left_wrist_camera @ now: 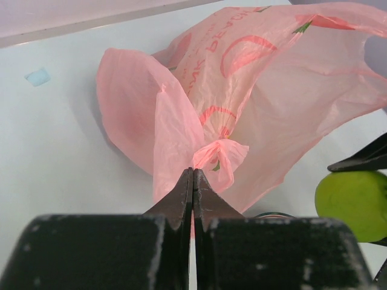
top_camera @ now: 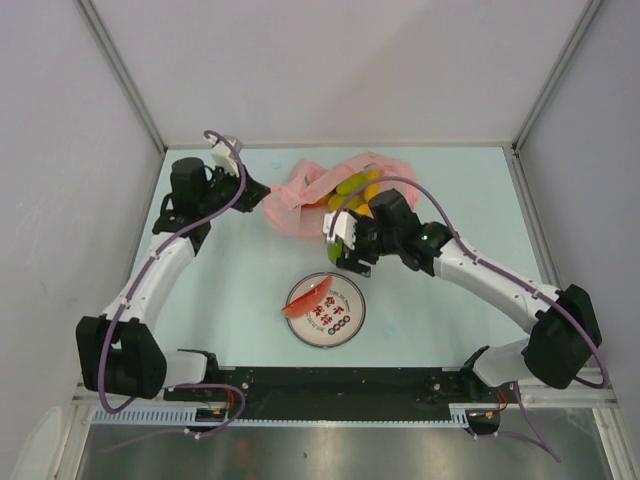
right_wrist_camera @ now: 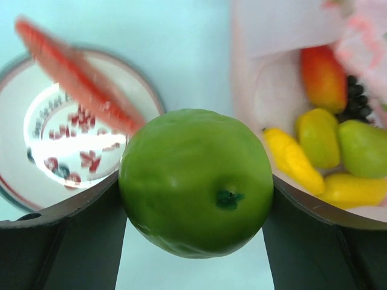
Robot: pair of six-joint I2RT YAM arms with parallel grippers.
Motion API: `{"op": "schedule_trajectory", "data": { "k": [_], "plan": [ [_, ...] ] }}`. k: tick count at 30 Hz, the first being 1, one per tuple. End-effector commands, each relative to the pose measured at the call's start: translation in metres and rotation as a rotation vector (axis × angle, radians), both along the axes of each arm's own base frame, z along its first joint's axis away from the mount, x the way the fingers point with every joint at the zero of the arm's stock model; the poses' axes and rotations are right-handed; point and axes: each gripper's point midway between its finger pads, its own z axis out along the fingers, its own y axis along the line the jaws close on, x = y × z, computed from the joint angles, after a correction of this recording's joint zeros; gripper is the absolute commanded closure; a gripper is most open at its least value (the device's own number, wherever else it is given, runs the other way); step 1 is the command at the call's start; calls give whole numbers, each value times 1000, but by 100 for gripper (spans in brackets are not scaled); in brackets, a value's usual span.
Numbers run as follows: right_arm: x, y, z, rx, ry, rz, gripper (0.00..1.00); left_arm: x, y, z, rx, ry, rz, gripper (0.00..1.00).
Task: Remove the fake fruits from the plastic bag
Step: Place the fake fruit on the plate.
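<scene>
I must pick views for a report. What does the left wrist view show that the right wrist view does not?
Only left wrist: the left fingers shut on a fold of the thin pink plastic bag. Only right wrist: the red watermelon slice and small plastic fruits inside the bag. Both: the round white plate with red rim (only its edge in the left view), the bag and the glossy green plastic apple between the right fingers.

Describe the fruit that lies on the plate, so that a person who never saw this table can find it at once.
Near the middle of the pale table, closer to the arm bases than the pink plastic bag, sits a round white plate with red print. Across its left rim lies the watermelon slice: a thin red wedge, alone there, while the other fruits are plump.
</scene>
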Motion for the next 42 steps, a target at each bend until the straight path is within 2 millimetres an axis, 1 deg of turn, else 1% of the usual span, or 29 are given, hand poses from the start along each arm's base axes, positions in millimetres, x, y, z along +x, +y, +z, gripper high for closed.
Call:
{"op": "schedule_trajectory", "data": {
  "k": [1,2,5,8,9,12,15,16,17,19,23,26,29,33,37,39,40,42],
  "plan": [
    [-9,-14,-24,-70,-98,123,47,7,-2,8,-31,-21,0,100],
    [-10,-16,-34,-81,-101,132,47,7,-2,7,-33,-18,2,100],
    [-15,-13,-47,-85,-102,160,45,6,-2,8,-36,-22,3,100],
    [-23,-8,-54,-62,-76,175,39,5,-1,3,-34,-15,7,100],
    [-27,-7,-60,-66,-56,182,39,4,-2,1,-36,-7,5,100],
    [-34,-4,-69,-65,-24,198,38,5,-1,-3,-36,7,9,100],
    [-37,0,-83,-77,-9,221,39,6,-3,-7,-38,22,6,100],
    [-36,2,-93,-90,3,230,39,7,-2,-9,-36,24,8,100],
    [-35,3,-96,-91,3,233,39,8,-2,-11,-34,30,10,100],
    [-32,5,-109,-112,14,237,39,10,-2,-11,-31,38,11,100],
    [-21,8,-120,-133,-32,248,39,15,-2,-10,-33,49,12,100],
    [-17,10,-123,-135,-42,251,39,21,-2,-13,-37,50,21,100],
    [-17,14,-125,-128,-39,255,39,23,-5,-16,-39,62,14,100],
    [-18,19,-135,-124,-19,249,38,24,-5,-19,-33,71,11,100],
    [-18,24,-136,-112,-23,265,37,24,-6,-19,-33,73,9,100],
    [-20,24,-137,-111,-18,283,36,25,-6,-20,-31,75,9,100],
    [-24,24,-139,-116,-13,303,34,25,-7,-20,-31,75,7,100],
    [-24,24,-141,-117,-7,307,31,25,-7,-20,-31,74,9,100]
  ]
}}
